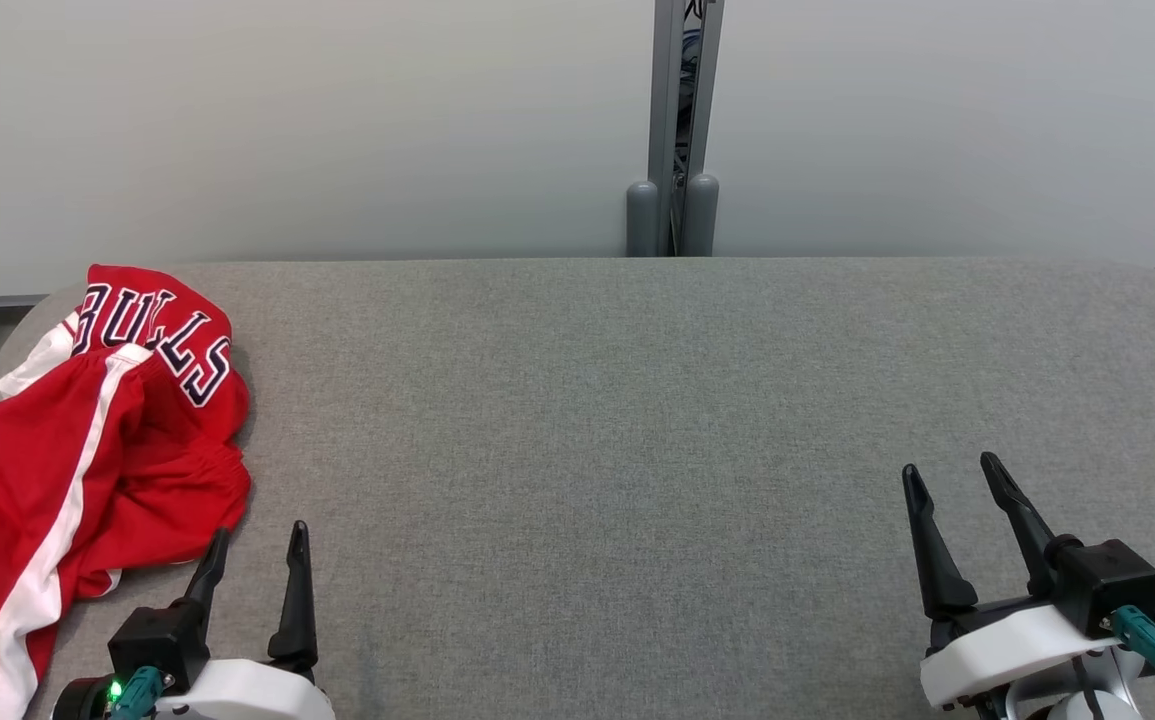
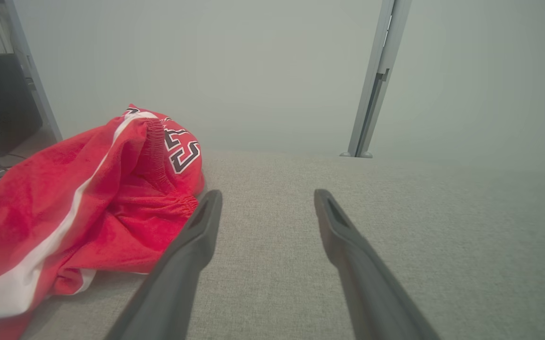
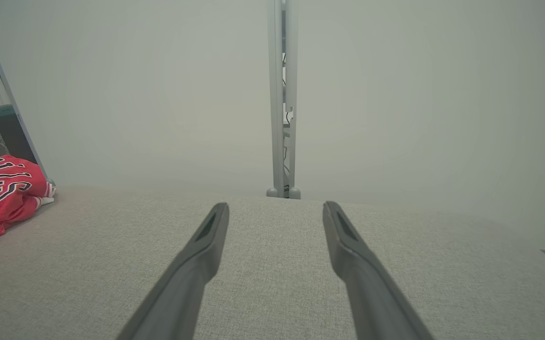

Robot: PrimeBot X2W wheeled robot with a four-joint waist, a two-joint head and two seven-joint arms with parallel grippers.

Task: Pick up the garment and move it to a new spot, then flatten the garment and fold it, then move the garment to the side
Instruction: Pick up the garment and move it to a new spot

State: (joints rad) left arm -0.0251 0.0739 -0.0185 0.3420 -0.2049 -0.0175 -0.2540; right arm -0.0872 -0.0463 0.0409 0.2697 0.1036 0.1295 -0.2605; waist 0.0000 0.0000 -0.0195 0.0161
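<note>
**Red shorts bunched at counter's left edge, both grippers free**

The garment (image 1: 87, 450) (red basketball shorts w/ a white side stripe (image 1: 57, 540) and block lettering) lies crumpled at the left end of the grey counter (image 1: 637, 450). It runs from the far left corner down toward the near edge. We can't tell whether part of it hangs over the left side.

The left gripper (image 1: 260, 530) sits just beside the heap's near-right edge, jaws spread, nothing between them. Its left finger is v. close to the cloth, and we can't say if it touches. The right gripper (image 1: 949, 464) is well apart at the counter's right end, also spread and holding nothing.

Handling, as we judge it:
- Light, soft, floppy knit. It'll drape and sag from any single grip point, no stiffness to count on.
- Not fragile. The weave looks a bit textured, so prob. not slippery against the counter's fabric top.
- Best hold: the gathered elastic waistband (image 2: 156, 151), which is thicker, so there's less chance of pinching only one layer.
- A pinch mid-heap risks grabbing several folds at once and makes flattening harder later.
- For spreading we'd want two grips along the band, one per gripper.
</note>
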